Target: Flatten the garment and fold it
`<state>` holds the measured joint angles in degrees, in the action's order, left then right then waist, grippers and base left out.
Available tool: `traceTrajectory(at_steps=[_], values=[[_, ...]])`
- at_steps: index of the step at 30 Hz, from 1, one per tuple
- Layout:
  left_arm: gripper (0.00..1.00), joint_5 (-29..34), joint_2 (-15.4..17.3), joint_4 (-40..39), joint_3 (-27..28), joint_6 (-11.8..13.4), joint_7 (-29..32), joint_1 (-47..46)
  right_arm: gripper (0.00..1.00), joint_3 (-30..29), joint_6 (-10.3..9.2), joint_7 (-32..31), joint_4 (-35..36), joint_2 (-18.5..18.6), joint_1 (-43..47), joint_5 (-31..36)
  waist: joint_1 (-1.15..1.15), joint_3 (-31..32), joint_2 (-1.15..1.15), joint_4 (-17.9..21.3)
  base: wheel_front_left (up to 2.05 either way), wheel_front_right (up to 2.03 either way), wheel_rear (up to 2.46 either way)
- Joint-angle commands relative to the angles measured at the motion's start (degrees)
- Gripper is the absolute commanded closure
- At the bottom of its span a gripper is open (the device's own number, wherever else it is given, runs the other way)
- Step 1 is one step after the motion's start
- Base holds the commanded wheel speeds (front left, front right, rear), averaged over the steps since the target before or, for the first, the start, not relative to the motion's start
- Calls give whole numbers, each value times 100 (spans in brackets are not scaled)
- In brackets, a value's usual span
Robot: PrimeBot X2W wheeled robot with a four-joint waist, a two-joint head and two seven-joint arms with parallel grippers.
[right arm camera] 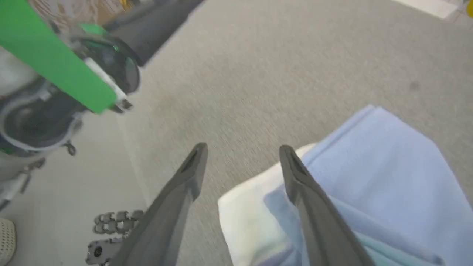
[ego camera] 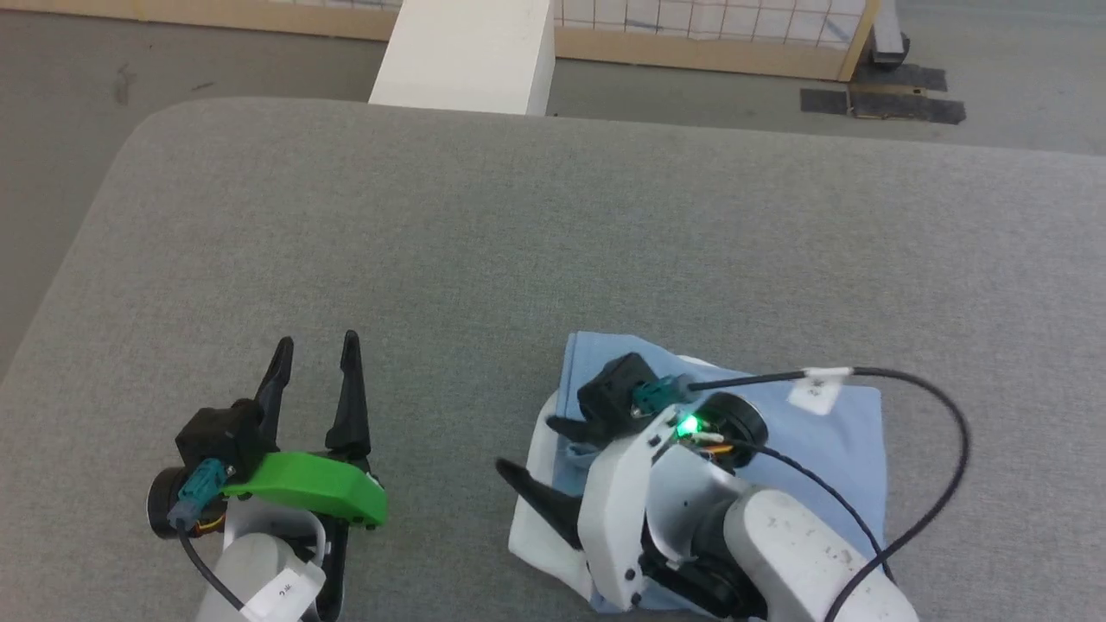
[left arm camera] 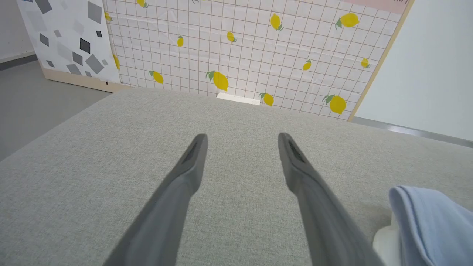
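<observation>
Closest to the robot, the garment point(ego camera: 829, 432) lies as a compact, roughly square light-blue packet on the near right of the grey cushioned surface point(ego camera: 553, 242), its white edge turned toward the robot's left. The right gripper point(ego camera: 524, 443) hangs directly over that white edge, jaws wide apart with nothing between them, so the right arm is by far the nearer. The left gripper point(ego camera: 317, 339) stands well apart to the left, also spread wide over bare cushion, fingers pointing away. Beyond the cushion's far edge stand a white block point(ego camera: 467, 52) and a lemon-print panel point(left arm camera: 240, 48)
</observation>
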<state>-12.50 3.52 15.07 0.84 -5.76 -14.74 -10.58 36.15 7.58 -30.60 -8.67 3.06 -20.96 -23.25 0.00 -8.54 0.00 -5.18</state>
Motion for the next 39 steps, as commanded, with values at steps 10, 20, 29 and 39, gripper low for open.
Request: traceTrajectory(at_steps=[10, 20, 29, 39], values=[[0, 106, -33, -49, 146, -39, -26, 136, 0, -1774, -9, 1947, 1697, -17, 966, -21, 0, 298, 0, 406, 0, 0, 0], [0, 137, -41, -123, 150, -63, -26, 178, 0, -3836, -9, 2716, 1311, -18, 2170, 275, 0, 358, 0, 542, 0, 0, 0], [0, 138, -50, -87, 62, -90, -26, 189, 0, -4006, -9, 1549, -26, -18, 2320, -552, 0, 387, 0, 463, 0, 0, 0], [0, 108, -56, -53, 45, -102, -26, 201, 2, -3634, -9, 857, -1382, -18, 1730, -1407, 0, 352, 0, 338, 0, 0, 0]])
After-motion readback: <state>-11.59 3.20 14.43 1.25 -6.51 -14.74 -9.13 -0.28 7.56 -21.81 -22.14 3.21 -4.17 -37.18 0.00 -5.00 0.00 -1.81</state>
